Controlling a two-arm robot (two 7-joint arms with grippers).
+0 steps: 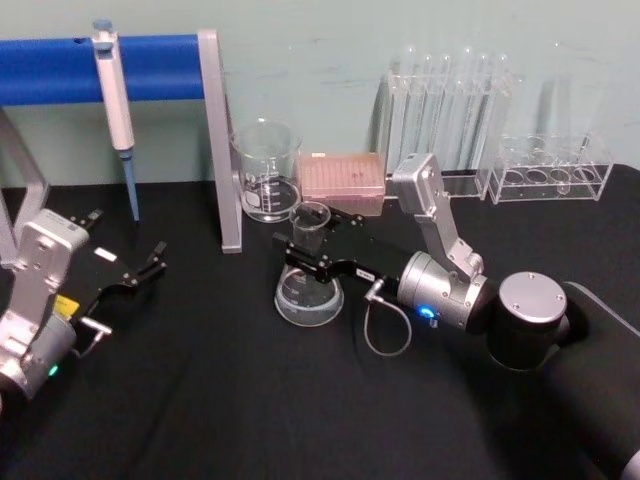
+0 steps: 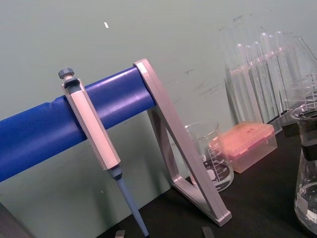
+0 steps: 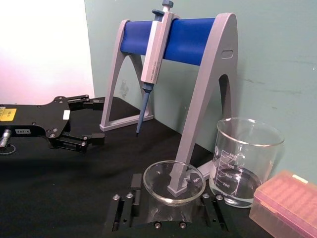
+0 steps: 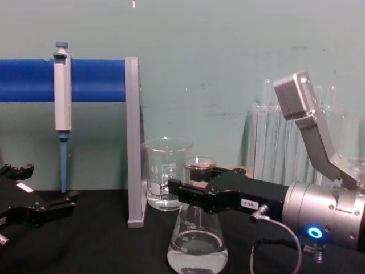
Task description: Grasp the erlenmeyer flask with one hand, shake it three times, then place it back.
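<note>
The erlenmeyer flask (image 1: 308, 295) is clear glass with a little liquid and stands upright on the black table just right of the stand's leg; it also shows in the chest view (image 4: 197, 251). My right gripper (image 1: 312, 238) reaches in from the right at neck height. Its long black jaws lie on either side of the neck below the flared rim (image 3: 173, 198), with a small gap showing, so it is open. My left gripper (image 1: 150, 262) rests open near the table's left side, well away from the flask, and shows in the right wrist view (image 3: 96, 121).
A glass beaker (image 1: 267, 170) stands just behind the flask, with a pink tip box (image 1: 343, 178) beside it. A pipette (image 1: 115, 100) hangs on the blue-barred stand (image 1: 220, 140) at the back left. Test tube racks (image 1: 450, 110) line the back right.
</note>
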